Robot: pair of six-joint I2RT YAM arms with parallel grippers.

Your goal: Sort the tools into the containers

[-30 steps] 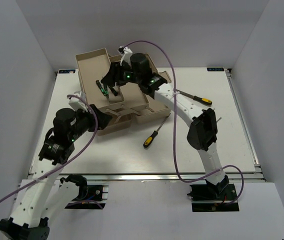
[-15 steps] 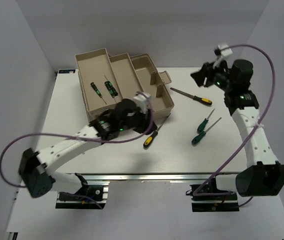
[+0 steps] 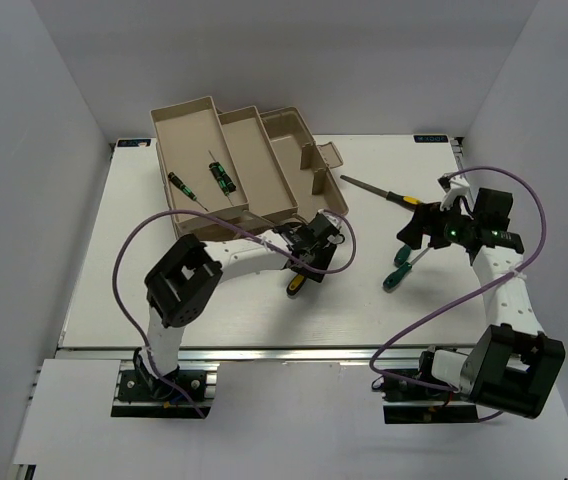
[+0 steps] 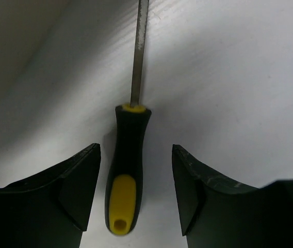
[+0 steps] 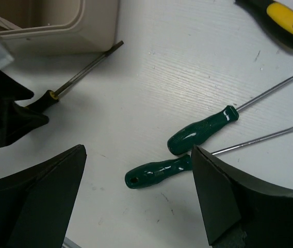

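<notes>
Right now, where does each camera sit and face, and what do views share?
Top external: fixed above and behind the arms, looking down on table and toolbox; both arms show, bases at bottom.
Left wrist: on the left arm, looking down at the yellow screwdriver between the left gripper's open fingers.
Right wrist: on the right arm, looking down at two green screwdrivers; right gripper's fingers frame the bottom.
Shared: the yellow screwdriver shows in all three; right wrist also catches the left gripper.

Bright, even light from overhead; soft shadows on the white table (image 3: 264, 310). Up close, the dark fingers (image 4: 43, 201) look blurry.
</notes>
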